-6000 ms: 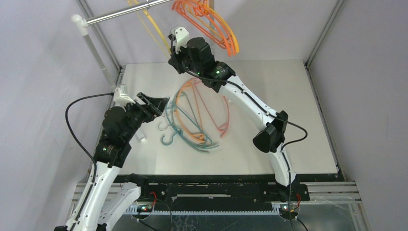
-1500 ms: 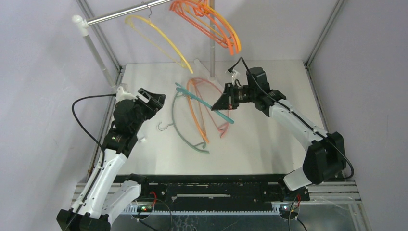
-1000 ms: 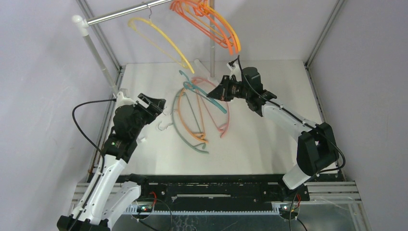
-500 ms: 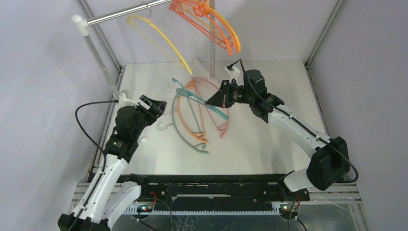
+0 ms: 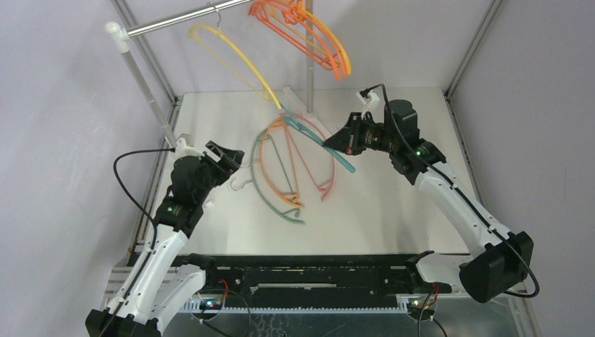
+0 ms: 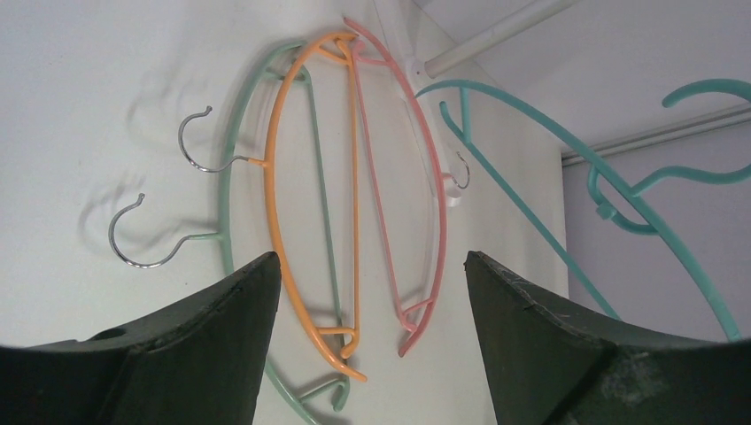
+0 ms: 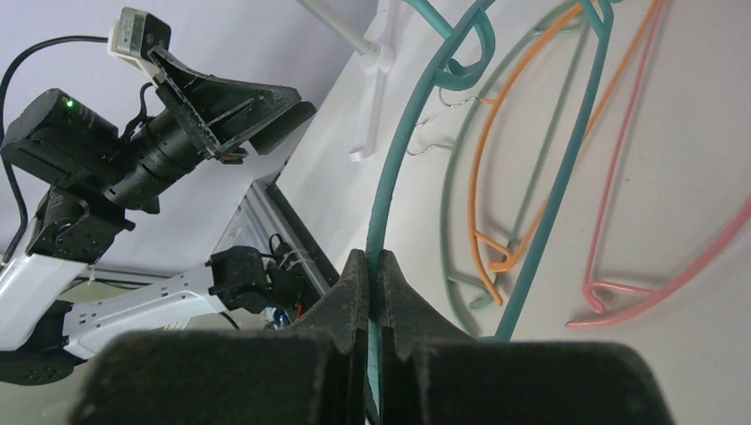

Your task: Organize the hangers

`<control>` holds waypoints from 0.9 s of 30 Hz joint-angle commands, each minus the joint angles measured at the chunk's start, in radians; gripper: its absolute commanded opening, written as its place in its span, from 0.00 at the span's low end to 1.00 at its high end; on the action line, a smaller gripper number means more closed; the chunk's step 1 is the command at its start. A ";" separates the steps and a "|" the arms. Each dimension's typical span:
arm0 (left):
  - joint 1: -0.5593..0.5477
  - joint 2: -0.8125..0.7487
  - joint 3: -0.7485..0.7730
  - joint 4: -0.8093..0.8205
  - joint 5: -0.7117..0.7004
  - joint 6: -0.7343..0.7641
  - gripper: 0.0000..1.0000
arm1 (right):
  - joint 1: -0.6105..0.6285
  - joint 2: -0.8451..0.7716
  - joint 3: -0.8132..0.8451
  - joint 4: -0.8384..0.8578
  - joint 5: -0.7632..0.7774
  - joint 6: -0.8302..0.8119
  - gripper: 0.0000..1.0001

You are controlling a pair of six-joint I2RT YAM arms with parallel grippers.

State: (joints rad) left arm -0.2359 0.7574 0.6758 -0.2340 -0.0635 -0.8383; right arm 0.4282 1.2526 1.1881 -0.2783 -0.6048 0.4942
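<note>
My right gripper is shut on a teal hanger, held in the air over the table's far middle. In the right wrist view its fingers pinch the teal hanger's thin curved bar. On the table lie an orange hanger, a pink hanger and a pale green hanger, overlapping. A little to their left my left gripper hovers open and empty. The left wrist view looks between its fingers at the orange hanger and the pink hanger.
A silver rail on a white post crosses the back left. From it hang a yellow hanger and a bunch of orange hangers. A thin upright pole stands at the far middle.
My right gripper has carried the teal hanger up off the pile, then swung it towards the right. The left arm has moved down, and its jaws stay open.
</note>
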 commanded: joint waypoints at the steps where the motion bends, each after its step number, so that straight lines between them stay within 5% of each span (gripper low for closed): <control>1: 0.004 0.004 0.044 0.020 0.018 0.007 0.81 | -0.030 -0.040 0.008 0.003 0.027 -0.042 0.00; 11: 0.004 0.029 0.058 0.025 0.026 0.011 0.80 | -0.059 -0.057 0.078 -0.001 0.080 -0.058 0.00; 27: 0.004 0.026 0.075 0.006 0.021 0.033 0.80 | -0.067 0.192 0.370 0.394 0.028 0.192 0.00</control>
State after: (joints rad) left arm -0.2359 0.8021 0.6994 -0.2455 -0.0475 -0.8299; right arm 0.3668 1.3823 1.4696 -0.0803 -0.5407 0.5861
